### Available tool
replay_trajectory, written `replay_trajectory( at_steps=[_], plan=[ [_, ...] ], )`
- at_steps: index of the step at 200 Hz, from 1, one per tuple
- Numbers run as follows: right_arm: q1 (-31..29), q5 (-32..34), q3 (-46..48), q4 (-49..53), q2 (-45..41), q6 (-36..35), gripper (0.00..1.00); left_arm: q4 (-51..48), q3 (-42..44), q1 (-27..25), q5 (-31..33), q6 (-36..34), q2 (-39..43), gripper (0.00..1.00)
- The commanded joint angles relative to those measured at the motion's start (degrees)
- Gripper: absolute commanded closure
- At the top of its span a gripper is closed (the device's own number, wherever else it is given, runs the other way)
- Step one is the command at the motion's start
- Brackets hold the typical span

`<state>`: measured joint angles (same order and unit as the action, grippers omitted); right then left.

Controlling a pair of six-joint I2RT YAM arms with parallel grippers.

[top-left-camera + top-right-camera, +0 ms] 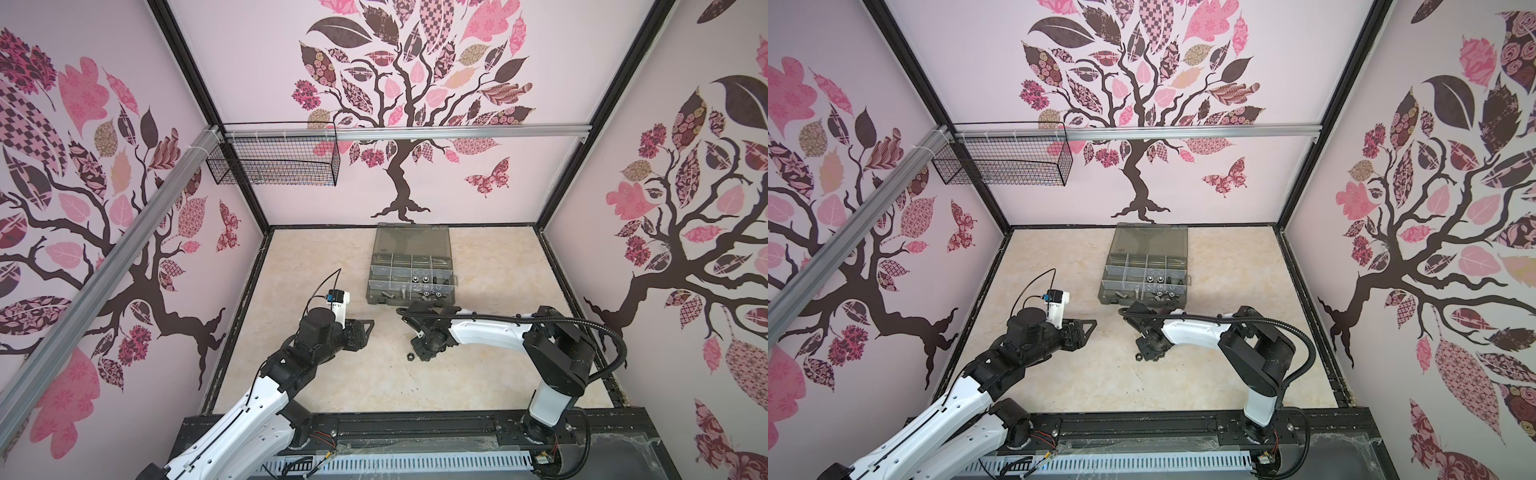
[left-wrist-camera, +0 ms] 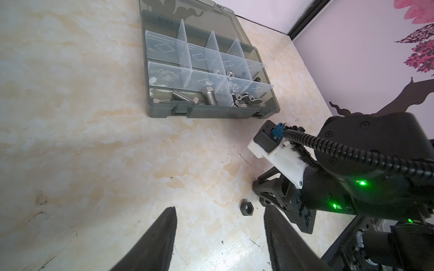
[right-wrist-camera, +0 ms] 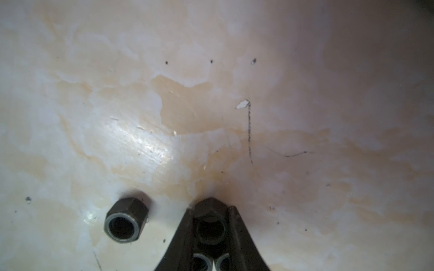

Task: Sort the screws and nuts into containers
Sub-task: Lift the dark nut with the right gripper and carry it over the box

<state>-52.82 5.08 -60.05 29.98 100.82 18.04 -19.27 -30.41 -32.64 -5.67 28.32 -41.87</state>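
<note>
1. Marbled beige tabletop [image 1: 332, 374], walled by pink tree murals [image 1: 399, 104], fills the lower middle of both top views. The organizer case [image 2: 211, 112] lies open at frame centre.
2. Sorted already: silver screws [image 2: 180, 96] in the compartments [image 2: 202, 82] of the row nearest the arms, with wing nuts [image 2: 244, 99] in the same row.
3. Just below the case in the top views, the right gripper [image 3: 210, 210] has its jaws narrow and pressed to opposite flats of a black hex nut [image 3: 209, 220], apparently at table level.
4. A second black nut [image 3: 125, 221] lies loose just beside it, not touching.
5. Left of centre, the left gripper [image 2: 219, 207] hangs with fingers wide and empty.
6. The step in hand looks like the pick. The next move calls for opening the jaws again, letting go of the nut at table level.
7. The held nut is squat, with no real long axis. Its bore stands roughly upright off the table, and one hex corner points out past the fingertips.
</note>
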Motion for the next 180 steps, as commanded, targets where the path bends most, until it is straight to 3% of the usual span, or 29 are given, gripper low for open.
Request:
replay_trajectory(
  at_steps=[1, 63, 102, 138, 180],
  plan=[
    [-0.1, 1.5, -3.9, 0.6, 0.0, -1.5, 0.77, 0.0, 0.7, 0.2, -0.4, 0.1, 0.8, 0.38],
    [8.3, 0.5, -21.4, 0.6, 2.8, -8.7, 0.77, -0.2, 0.8, 0.2, -1.6, 1.0, 1.7, 0.37],
    [13.3, -0.5, -36.3, -2.0, 12.3, -11.4, 0.77, -0.4, 0.7, 0.1, -2.7, 1.3, 2.6, 0.37],
    [16.2, -1.0, -51.5, 3.7, 24.5, -11.9, 0.77, -2.1, 0.5, 0.1, -3.0, 1.5, 3.8, 0.37],
    [16.7, -1.5, -55.5, 4.7, 30.2, -11.4, 0.76, -2.4, 1.1, 0.1, -3.1, 2.4, 5.0, 0.37]
  ],
)
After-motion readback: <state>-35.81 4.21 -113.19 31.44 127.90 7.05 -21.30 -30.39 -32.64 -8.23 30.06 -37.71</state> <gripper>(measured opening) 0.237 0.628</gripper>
